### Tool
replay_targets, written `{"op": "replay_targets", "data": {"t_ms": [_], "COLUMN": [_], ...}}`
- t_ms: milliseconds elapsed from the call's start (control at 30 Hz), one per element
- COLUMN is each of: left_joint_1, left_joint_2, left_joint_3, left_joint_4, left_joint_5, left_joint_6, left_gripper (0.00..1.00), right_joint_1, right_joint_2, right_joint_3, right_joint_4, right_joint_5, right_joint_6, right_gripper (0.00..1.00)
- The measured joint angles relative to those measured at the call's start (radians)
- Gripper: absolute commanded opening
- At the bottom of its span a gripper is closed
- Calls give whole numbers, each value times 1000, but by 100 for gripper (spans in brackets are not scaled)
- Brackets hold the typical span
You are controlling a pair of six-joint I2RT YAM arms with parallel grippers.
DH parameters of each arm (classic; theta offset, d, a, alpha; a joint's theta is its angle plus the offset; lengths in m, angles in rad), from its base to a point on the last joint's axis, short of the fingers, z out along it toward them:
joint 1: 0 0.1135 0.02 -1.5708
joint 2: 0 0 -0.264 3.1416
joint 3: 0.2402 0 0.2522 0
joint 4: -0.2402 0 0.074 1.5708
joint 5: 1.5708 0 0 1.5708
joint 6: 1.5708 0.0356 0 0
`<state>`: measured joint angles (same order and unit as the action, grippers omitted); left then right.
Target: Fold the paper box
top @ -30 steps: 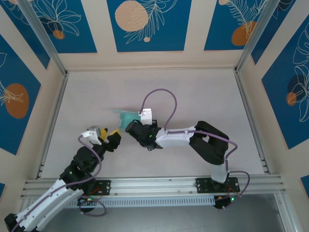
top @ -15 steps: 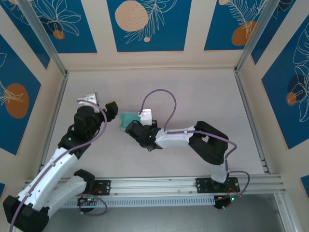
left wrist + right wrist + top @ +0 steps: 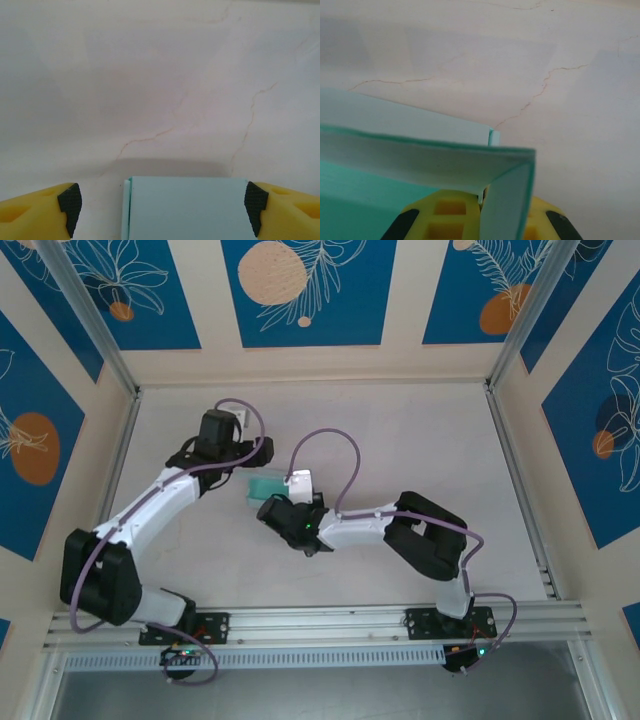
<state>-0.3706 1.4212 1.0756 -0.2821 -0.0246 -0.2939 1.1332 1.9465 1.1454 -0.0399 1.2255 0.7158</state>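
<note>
The paper box (image 3: 262, 484) is found near the middle of the table (image 3: 420, 440), a little to the left. One thin wall of it is pinched tight between the yellow fingers (image 3: 445, 215) of the right gripper (image 3: 482, 217), most likely so that the box is stopped from sliding while it is worked on. The left gripper (image 3: 162, 210) is held wide open at the other end of the box, with a black pad (image 3: 70, 206) on each side and nothing grasped. It is probably placed there so that a side can be squeezed or pushed next. The box is made of thin, smooth, pale blue-green card, bent into straight, sharp corners. The table is pale, flat and marked with fine crack-like lines, like stone.
</note>
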Motion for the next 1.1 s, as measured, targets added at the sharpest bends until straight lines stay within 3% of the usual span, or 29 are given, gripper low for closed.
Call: {"op": "replay_targets", "data": {"t_ms": [267, 667, 767, 1000, 1100], "left_joint_1": [0, -13, -19, -21, -21], "left_joint_2": [79, 85, 93, 116, 129], "left_joint_3": [10, -143, -146, -146, -146], "left_joint_4": [-49, -47, -35, 5, 19], "left_joint_5": [56, 58, 58, 48, 42], "left_joint_6": [58, 60, 58, 57, 54], "left_gripper": [78, 76, 76, 76, 76], "right_joint_1": [36, 98, 109, 116, 116], "right_joint_2": [47, 115, 105, 45, 26], "right_joint_3": [8, 104, 86, 29, 15], "right_joint_4": [-5, -257, -257, -238, -221], "right_joint_5": [36, 59, 56, 16, -10], "right_joint_6": [18, 145, 137, 91, 62], "right_gripper": [0, 25, 38, 80, 89]}}
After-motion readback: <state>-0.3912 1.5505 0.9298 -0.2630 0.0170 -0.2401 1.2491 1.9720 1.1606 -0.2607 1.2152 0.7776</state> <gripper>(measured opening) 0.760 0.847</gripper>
